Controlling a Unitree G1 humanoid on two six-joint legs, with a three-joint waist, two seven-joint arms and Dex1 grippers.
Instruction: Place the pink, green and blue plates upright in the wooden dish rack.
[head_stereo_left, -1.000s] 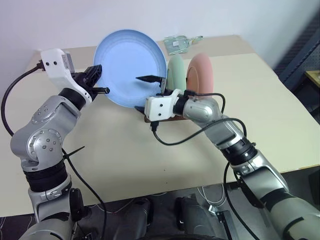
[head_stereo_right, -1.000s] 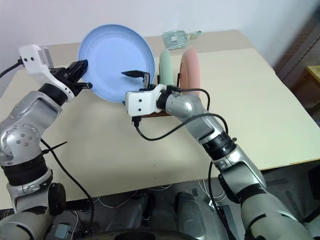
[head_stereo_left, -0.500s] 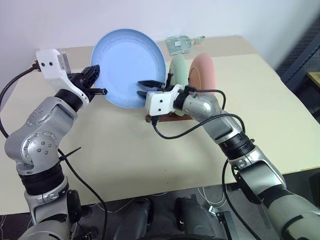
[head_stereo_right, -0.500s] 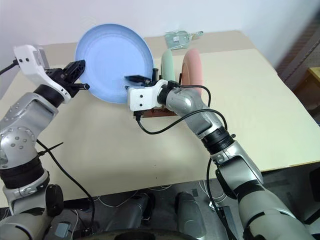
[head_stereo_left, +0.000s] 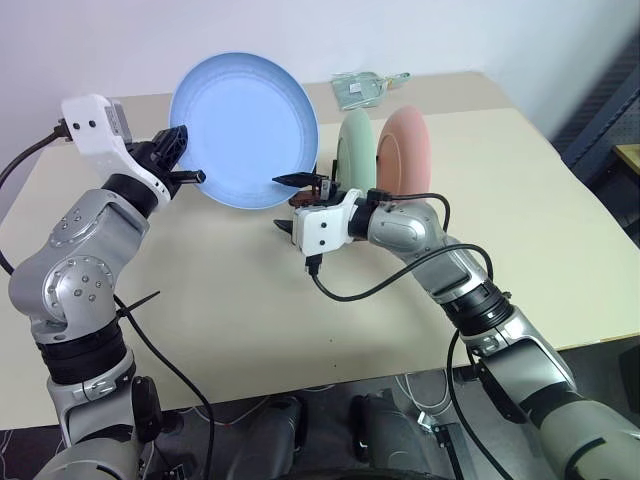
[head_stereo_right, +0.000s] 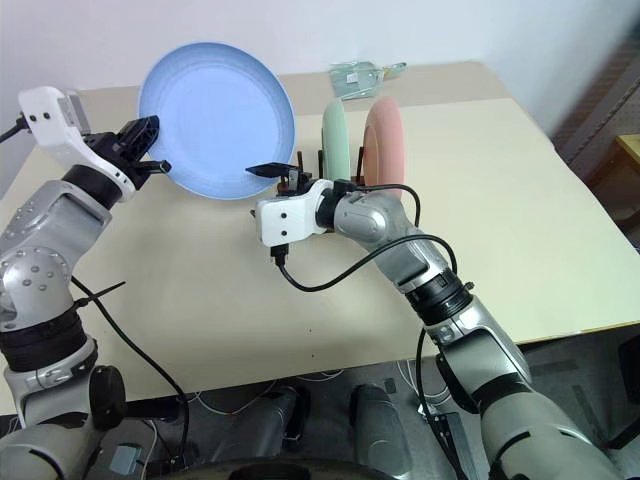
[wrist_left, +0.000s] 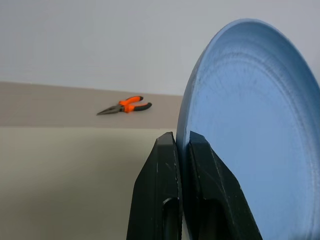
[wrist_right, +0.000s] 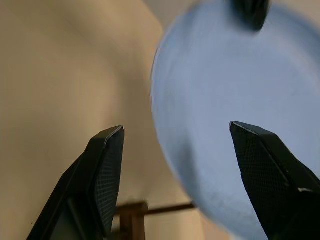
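The blue plate (head_stereo_left: 244, 130) is round, shallow and matte, with faint rings inside its rim. It is held in the air, upright and tilted, over the beige tabletop (head_stereo_left: 560, 200), left of the dark wooden rack (head_stereo_right: 300, 178). The green plate (head_stereo_left: 354, 148) and pink plate (head_stereo_left: 404, 150) stand upright in the rack, side by side. The left arm is bent, forearm raised; the left hand (head_stereo_left: 181, 168) is clamped on the blue plate's left rim. The right arm reaches across in front of the rack; the right hand (head_stereo_left: 288, 203) has its fingers apart just below the blue plate, holding nothing.
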